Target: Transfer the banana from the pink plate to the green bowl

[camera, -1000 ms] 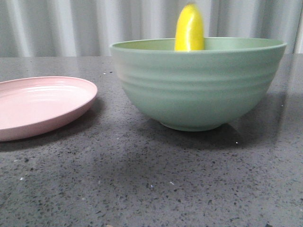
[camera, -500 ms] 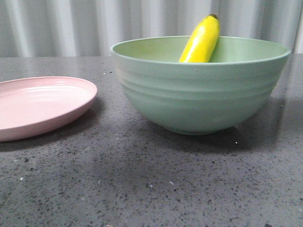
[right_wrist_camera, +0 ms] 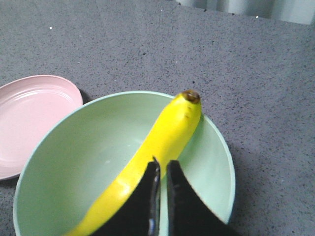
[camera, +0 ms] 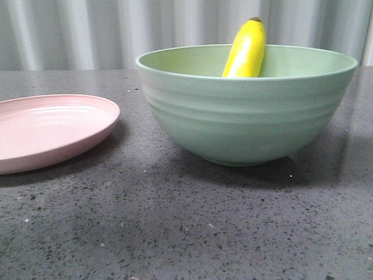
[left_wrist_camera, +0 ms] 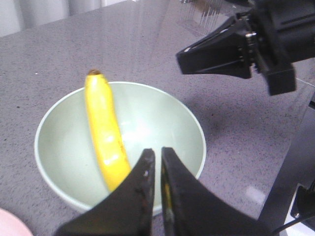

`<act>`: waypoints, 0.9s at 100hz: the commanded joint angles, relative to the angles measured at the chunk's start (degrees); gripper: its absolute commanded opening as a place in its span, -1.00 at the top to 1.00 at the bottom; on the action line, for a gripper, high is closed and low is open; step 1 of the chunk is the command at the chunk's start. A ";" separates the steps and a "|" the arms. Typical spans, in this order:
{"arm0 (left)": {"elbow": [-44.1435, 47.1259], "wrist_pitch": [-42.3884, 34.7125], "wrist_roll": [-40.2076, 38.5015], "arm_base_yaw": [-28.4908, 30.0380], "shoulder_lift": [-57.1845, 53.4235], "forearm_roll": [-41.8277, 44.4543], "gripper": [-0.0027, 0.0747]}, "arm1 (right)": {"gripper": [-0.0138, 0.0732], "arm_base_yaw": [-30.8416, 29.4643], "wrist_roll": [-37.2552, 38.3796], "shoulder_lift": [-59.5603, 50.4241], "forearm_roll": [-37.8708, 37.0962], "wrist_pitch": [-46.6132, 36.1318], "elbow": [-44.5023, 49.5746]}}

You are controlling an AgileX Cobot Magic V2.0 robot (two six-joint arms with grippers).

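Observation:
The yellow banana [camera: 246,49] lies inside the green bowl [camera: 245,111], leaning on its inner wall with the dark tip above the rim. It also shows in the left wrist view [left_wrist_camera: 103,132] and the right wrist view [right_wrist_camera: 162,137]. The pink plate [camera: 52,128] sits empty to the left of the bowl. My left gripper [left_wrist_camera: 157,153] hangs above the bowl [left_wrist_camera: 162,113], jaws shut and empty. My right gripper [right_wrist_camera: 162,166] hangs above the bowl [right_wrist_camera: 83,162] over the banana, jaws shut and empty, not touching it. Neither gripper shows in the front view.
The bowl and plate [right_wrist_camera: 29,118] stand on a dark speckled stone tabletop [camera: 175,221]. A pale pleated curtain [camera: 70,35] hangs behind. The right gripper [left_wrist_camera: 182,55] also shows in the left wrist view, held above the table beside the bowl.
The banana went from standing nearly upright above the bowl to lying in it against the wall, then rocked slightly more upright. The bowl shook a little and has settled.

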 commanded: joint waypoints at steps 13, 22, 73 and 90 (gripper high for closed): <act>9.58 -9.60 0.02 -0.39 -11.03 -0.14 0.98 | 0.85 -0.39 -0.84 -9.96 -0.57 -10.42 7.35; 15.67 -13.47 0.34 -0.39 -16.53 0.15 0.98 | 0.85 -0.39 -0.84 -14.66 -1.42 -13.32 11.49; 38.13 -18.30 0.34 -0.39 -44.69 0.42 0.98 | 0.85 -0.39 -0.84 -36.30 -4.57 -31.08 33.97; 39.66 -18.30 0.34 -0.39 -45.23 0.42 0.98 | 0.85 -0.39 -0.84 -36.40 -4.57 -30.90 36.04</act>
